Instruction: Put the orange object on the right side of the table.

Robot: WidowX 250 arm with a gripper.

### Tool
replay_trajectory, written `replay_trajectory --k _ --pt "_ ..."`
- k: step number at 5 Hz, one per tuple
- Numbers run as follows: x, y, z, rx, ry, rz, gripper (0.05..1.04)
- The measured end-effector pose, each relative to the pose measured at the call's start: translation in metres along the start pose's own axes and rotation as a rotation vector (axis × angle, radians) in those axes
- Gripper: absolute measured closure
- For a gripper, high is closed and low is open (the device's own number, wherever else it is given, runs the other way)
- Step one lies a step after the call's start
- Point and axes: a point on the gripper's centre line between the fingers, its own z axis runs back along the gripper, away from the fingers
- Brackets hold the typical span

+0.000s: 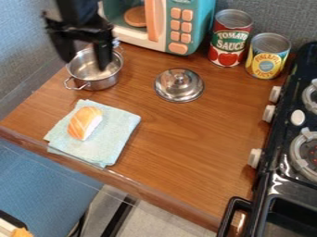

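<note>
The two black fingers [102, 58] of the gripper [84, 64] are spread apart, with a gap between them. They hang down in the upper left of the frame, in front of part of the shiny metal pot [94, 82]. The orange and white sushi [85, 123] is on the left side of the frame, a bit below the middle. It lies on a light blue cloth [119, 134], and its orange top has pale stripes. The cloth is folded and sits flat on the brown wooden desk [186, 134], near the front edge.

A round, shiny lid [180, 85] with a knob on top lies on the desk, just above the middle of the frame. At the top is a blue-green toy oven [203, 18] with orange buttons. To the right of it stand a red and green can [230, 39] and a yellow can [267, 58], side by side. A black stove [282, 122] with white knobs is along the right side.
</note>
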Motion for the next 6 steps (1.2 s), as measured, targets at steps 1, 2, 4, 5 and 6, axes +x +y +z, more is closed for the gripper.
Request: replay_trajectory --k 1,2,4,5,6 --pt "-0.017 0.008 -0.014 0.027 0.027 0.001 0.084" --pt "-0.03 0.01 -0.029 0.065 0.052 -0.023 0.084" --pt "-0.055 0.006 -0.053 0.148 0.091 -0.081 0.084" --pt "-0.057 0.004 -0.056 0.154 0.114 -0.071 0.084" --pt "-0.053 0.003 -0.058 0.135 0.171 -0.068 0.084"
